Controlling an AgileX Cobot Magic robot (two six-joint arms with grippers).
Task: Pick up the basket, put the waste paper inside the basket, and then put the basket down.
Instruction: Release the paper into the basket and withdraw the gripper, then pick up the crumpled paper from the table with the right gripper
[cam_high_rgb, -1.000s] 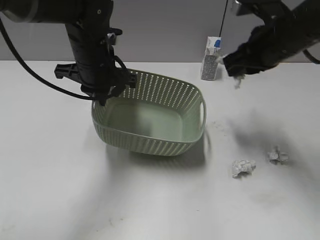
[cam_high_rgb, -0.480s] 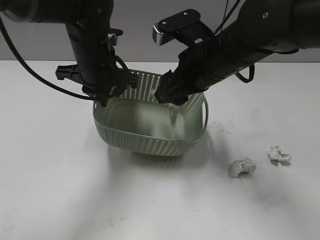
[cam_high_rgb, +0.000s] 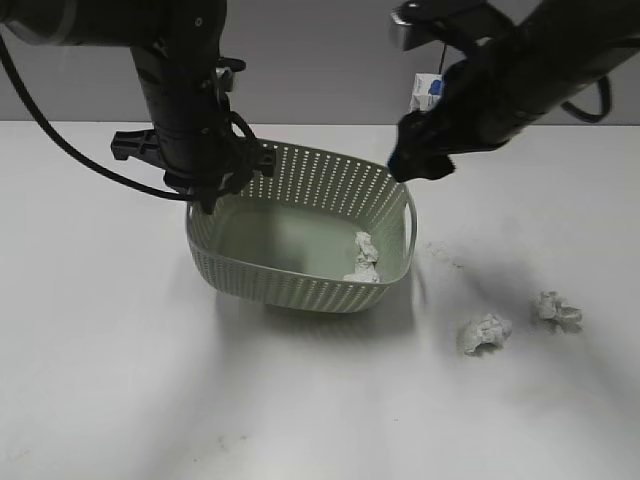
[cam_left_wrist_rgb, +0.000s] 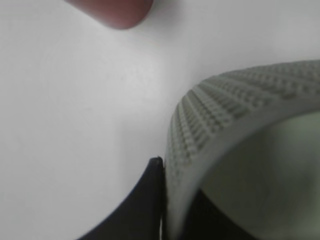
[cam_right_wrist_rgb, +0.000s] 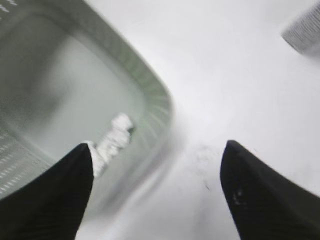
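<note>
The pale sage-green basket (cam_high_rgb: 300, 290) is held tilted, its left rim raised by my left gripper (cam_high_rgb: 205, 185), which is shut on the wall; the wrist view shows the wall (cam_left_wrist_rgb: 200, 130) clamped between the fingers (cam_left_wrist_rgb: 167, 200). One white paper wad (cam_high_rgb: 364, 258) lies inside the basket at its right end, also seen in the right wrist view (cam_right_wrist_rgb: 115, 135). Two more wads (cam_high_rgb: 485, 333) (cam_high_rgb: 556, 310) lie on the table to the right. My right gripper (cam_high_rgb: 415, 165) is open and empty above the basket's right rim (cam_right_wrist_rgb: 155, 100), fingers wide apart (cam_right_wrist_rgb: 157, 160).
A white-and-blue carton (cam_high_rgb: 428, 92) stands at the back right, partly behind the right arm; its corner shows in the right wrist view (cam_right_wrist_rgb: 305, 32). The white table (cam_high_rgb: 120, 380) spreads around the basket. A reddish blurred shape (cam_left_wrist_rgb: 112, 12) sits at the top of the left wrist view.
My right gripper carried a wad over the basket, let it go inside, and has pulled back up and to the right. The left gripper and basket have stayed in place.
</note>
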